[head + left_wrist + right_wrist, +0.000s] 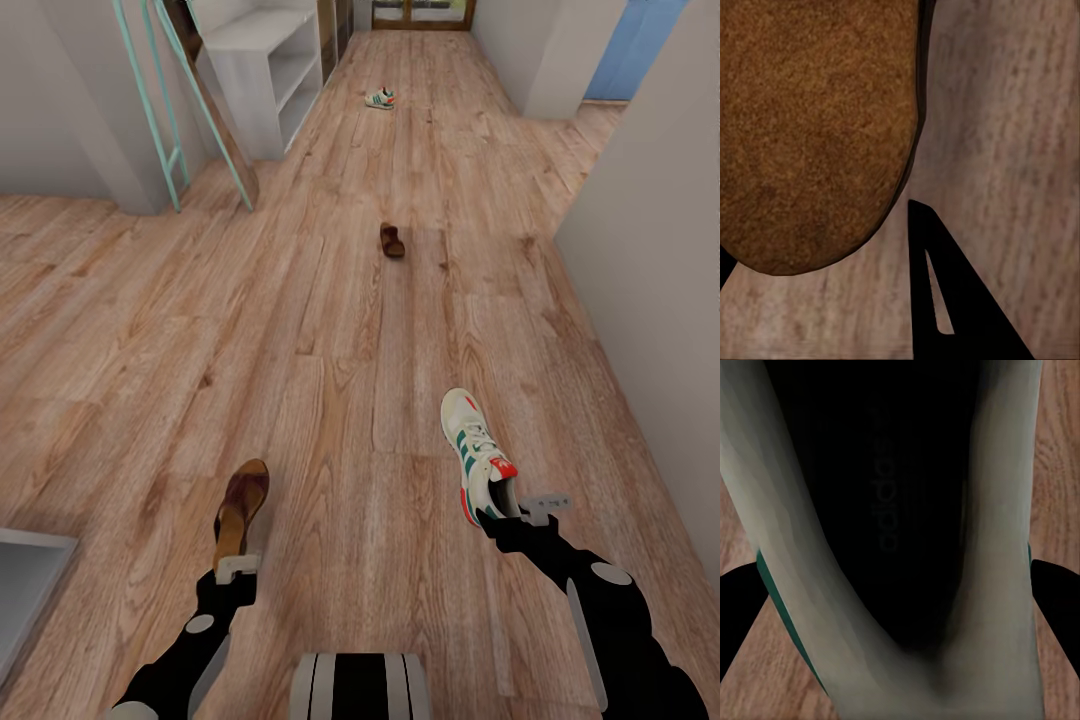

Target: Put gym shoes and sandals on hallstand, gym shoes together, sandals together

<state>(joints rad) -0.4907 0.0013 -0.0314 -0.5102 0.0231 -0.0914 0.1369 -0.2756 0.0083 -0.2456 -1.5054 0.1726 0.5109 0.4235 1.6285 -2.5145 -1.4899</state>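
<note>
held sneaker: we see 1 gym shoe [478,456] carried at the right gripper [528,507], toe pointing away from the robot, above the corridor floor [330,330]. in the right wrist view the shoe's dark opening and cream collar [900,510] sit between the 2 dark fingers [1057,607].
sneaker handling: we judge it light and padded; the heel collar gives under pressure, so a grip at the heel lets the toe sag or swing. the sole is the stiffest part.
right fingers: closed on the heel end of the sneaker, 1 on each side of it; the gap equals the heel's width.
held sandal: 1 dark brown sandal [240,505] is at the left gripper [237,567], toe forward. the left wrist view shows its tan footbed [817,127] close up.
sandal handling: we judge it very light, thin and fairly stiff in the sole; the flat edges could slip or rotate in a narrow pinch.
left fingers: 1 finger [949,300] shows beside the sandal's heel; we judge the pair closed on the heel end, but the contact itself is hidden.
remaining footwear: 1 sandal [392,240] lies mid-corridor; 1 sneaker [380,98] lies farther on, near a pale shelf unit [270,70].
</note>
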